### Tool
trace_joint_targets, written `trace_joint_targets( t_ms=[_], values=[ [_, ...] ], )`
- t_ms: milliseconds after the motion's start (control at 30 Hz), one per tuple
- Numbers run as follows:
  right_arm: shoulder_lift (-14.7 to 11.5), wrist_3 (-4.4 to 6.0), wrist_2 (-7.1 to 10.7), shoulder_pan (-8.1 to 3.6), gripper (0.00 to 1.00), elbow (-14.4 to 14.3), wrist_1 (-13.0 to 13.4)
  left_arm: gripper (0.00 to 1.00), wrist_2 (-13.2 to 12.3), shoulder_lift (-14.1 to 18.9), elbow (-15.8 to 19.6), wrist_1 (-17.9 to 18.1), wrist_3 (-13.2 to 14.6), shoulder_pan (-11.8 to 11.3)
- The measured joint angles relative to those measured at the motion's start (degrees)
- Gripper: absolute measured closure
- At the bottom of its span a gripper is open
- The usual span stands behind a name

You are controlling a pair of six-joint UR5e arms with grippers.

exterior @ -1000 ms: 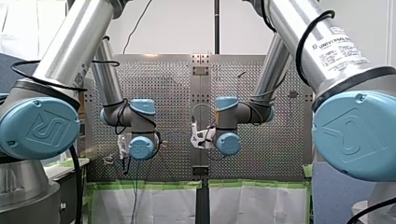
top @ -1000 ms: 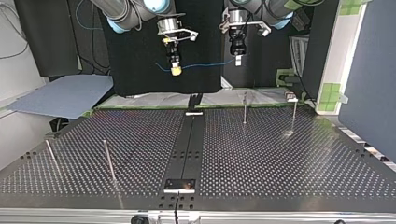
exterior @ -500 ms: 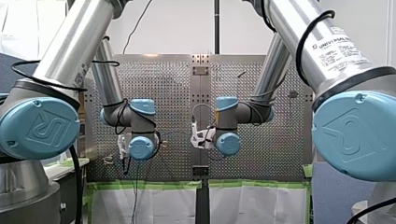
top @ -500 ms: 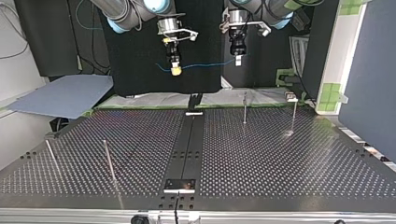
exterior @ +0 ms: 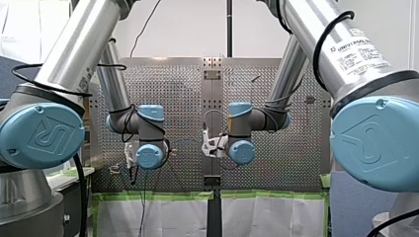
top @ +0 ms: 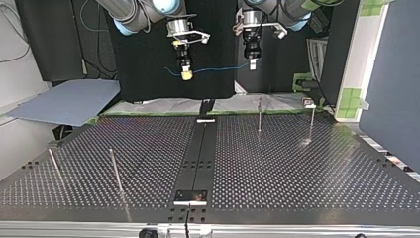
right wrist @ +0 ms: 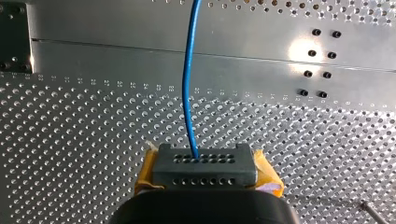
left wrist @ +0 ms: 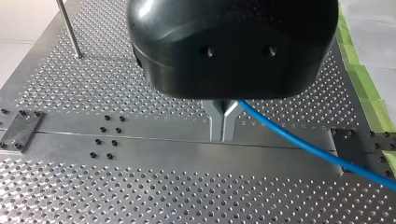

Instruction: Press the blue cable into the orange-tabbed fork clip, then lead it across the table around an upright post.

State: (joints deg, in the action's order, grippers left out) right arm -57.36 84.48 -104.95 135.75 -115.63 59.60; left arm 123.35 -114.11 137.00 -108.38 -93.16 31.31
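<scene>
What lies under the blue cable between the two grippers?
Only the perforated table and its smooth centre strip lie below the blue cable; no clip shows there. My right gripper covers the table beneath its own body.

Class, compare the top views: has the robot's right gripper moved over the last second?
No. In the top view my right gripper stays in the same place relative to the upright post, blue cable still gripped.

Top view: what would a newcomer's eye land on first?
The blue cable strung in the air between my right claw, at this view's left, and my left claw, both raised above the perforated table. Then the thin upright posts standing on it, two toward each side.
</scene>
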Motion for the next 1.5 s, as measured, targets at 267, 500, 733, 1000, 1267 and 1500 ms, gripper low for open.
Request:
trace_joint_targets(
  t_ms=[267,500,733,1000,1267,1500],
  values=[
    [0.00,0.00,0.00,0.00,1.00,0.00,0.00,0.93,0.00,0.00,0.00,0.00,0.00,0.00],
    [0.00,0.00,0.00,0.00,1.00,0.00,0.00,0.99,0.00,0.00,0.00,0.00,0.00,0.00],
    [0.00,0.00,0.00,0.00,1.00,-0.01,0.00,0.99,0.00,0.00,0.00,0.00,0.00,0.00],
    [0.00,0.00,0.01,0.00,1.00,0.00,0.00,0.99,0.00,0.00,0.00,0.00,0.00,0.00],
    [0.00,0.00,0.00,0.00,1.00,0.00,0.00,0.99,0.00,0.00,0.00,0.00,0.00,0.00],
    [0.00,0.00,0.00,0.00,1.00,0.00,0.00,0.99,0.00,0.00,0.00,0.00,0.00,0.00]
  ],
)
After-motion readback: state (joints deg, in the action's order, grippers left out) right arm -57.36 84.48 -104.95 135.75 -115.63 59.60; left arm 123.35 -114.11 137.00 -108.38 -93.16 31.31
